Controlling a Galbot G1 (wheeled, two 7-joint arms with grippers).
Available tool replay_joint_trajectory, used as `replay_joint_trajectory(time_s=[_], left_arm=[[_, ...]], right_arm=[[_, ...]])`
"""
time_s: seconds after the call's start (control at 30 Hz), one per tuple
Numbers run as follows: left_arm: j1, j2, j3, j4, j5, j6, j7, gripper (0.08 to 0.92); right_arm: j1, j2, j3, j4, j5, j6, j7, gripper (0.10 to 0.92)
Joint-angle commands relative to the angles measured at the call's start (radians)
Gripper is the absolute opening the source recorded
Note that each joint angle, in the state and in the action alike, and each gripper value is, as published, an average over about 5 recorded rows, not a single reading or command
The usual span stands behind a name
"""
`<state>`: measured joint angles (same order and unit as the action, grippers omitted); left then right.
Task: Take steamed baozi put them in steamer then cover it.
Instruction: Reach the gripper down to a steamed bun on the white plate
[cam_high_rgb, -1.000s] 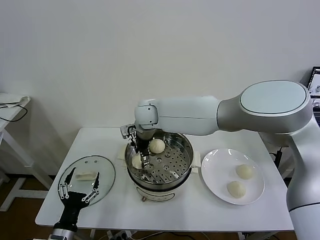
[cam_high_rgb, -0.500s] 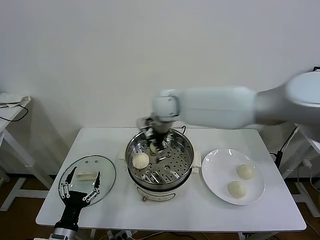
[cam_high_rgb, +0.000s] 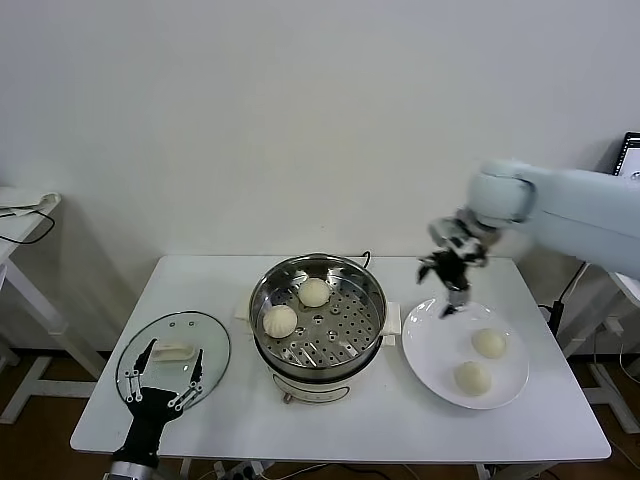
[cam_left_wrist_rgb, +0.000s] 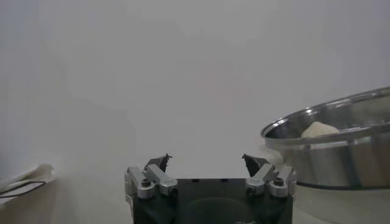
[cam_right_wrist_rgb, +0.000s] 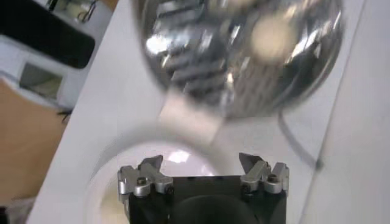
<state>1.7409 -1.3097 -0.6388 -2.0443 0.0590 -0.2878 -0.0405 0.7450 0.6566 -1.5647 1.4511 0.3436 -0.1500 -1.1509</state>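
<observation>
The steamer (cam_high_rgb: 318, 345) stands mid-table with two steamed baozi on its perforated tray, one at the back (cam_high_rgb: 314, 292) and one at the left (cam_high_rgb: 280, 320). Two more baozi (cam_high_rgb: 489, 343) (cam_high_rgb: 472, 377) lie on the white plate (cam_high_rgb: 430, 340) to its right. My right gripper (cam_high_rgb: 452, 275) hangs open and empty in the air above the plate's far-left rim. The cover (cam_high_rgb: 205, 345), a glass lid with a cream handle (cam_high_rgb: 172, 352), lies flat at the table's left. My left gripper (cam_high_rgb: 160, 385) is open over the lid's near edge, holding nothing. From the left wrist, the steamer (cam_left_wrist_rgb: 332, 143) with one baozi (cam_left_wrist_rgb: 320, 129) shows beyond the open left gripper (cam_left_wrist_rgb: 207, 163).
The right wrist view shows the open right gripper (cam_right_wrist_rgb: 201, 164) above the plate's rim (cam_right_wrist_rgb: 116, 176), with the steamer (cam_right_wrist_rgb: 244, 55) and its side handle (cam_right_wrist_rgb: 189, 119) beyond. A cable (cam_high_rgb: 365, 260) runs behind the steamer. A small side table (cam_high_rgb: 20, 215) stands far left.
My right arm rose from inside the steamer and swung right to above the plate, leaving a second baozi at the tray's left. The left arm stayed still.
</observation>
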Motion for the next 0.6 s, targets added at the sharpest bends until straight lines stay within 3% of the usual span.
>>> replay_joint_trajectory(time_s=[0.03,0.6], left_arm=[[0.005,-0.001,-0.002,0.001,0.004,-0.001,-0.001,0.823],[0.010,-0.004,-0.013,0.019,0.003,-0.003,-0.001,0.823]], right_arm=[[-0.274,-0.182,0.075,-0.039,-0.158,0.063,0.017,0.823],[-0.442,-0.064,0.170,-0.115,-0.183,0.026,0.088,0.823]])
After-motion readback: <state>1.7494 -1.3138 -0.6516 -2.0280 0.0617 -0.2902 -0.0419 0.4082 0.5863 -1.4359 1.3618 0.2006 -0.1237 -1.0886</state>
